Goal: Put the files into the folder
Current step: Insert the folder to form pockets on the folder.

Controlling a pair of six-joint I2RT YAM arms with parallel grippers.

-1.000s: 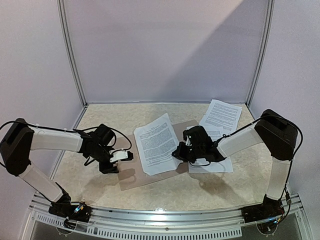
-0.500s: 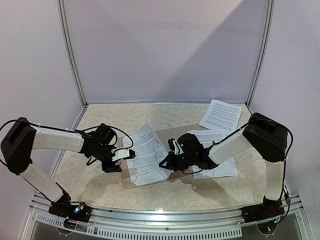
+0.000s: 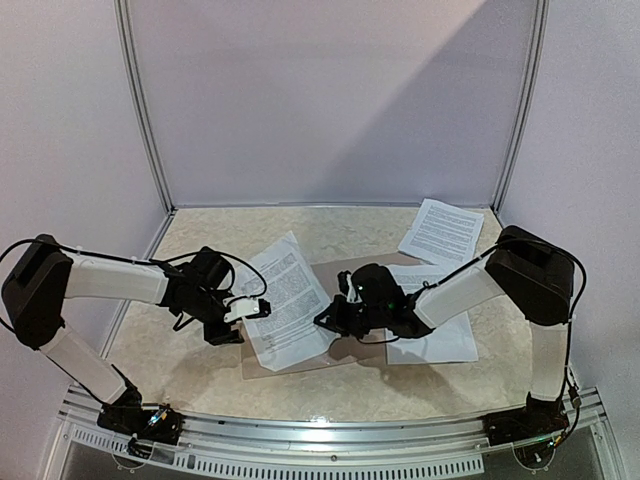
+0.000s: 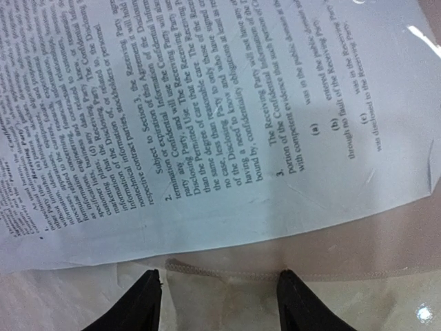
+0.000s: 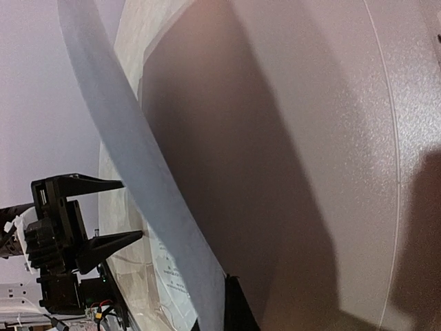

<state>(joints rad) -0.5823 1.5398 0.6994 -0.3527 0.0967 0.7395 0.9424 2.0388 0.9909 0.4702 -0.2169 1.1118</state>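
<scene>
The sheet (image 3: pixel 285 300) now lies further left over the folder (image 3: pixel 330 268), drawn by the clamped right gripper (image 3: pixel 325 320); the left gripper (image 3: pixel 262 307) is half-open and empty; filing is incomplete.

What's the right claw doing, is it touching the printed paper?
Touching. Right wrist view shows the printed sheet curving down into the shut right gripper, pinched between its fingertips.

Shows pale lilac walls (image 3: pixel 330 100) on three sides, joined by thin metal posts (image 3: pixel 140 110). Has a beige marbled tabletop (image 3: pixel 220 225) below, edged nearby with a slotted metal rail (image 3: pixel 330 440). Carries a slanting shadow (image 3: pixel 450 120) across the back.
</scene>
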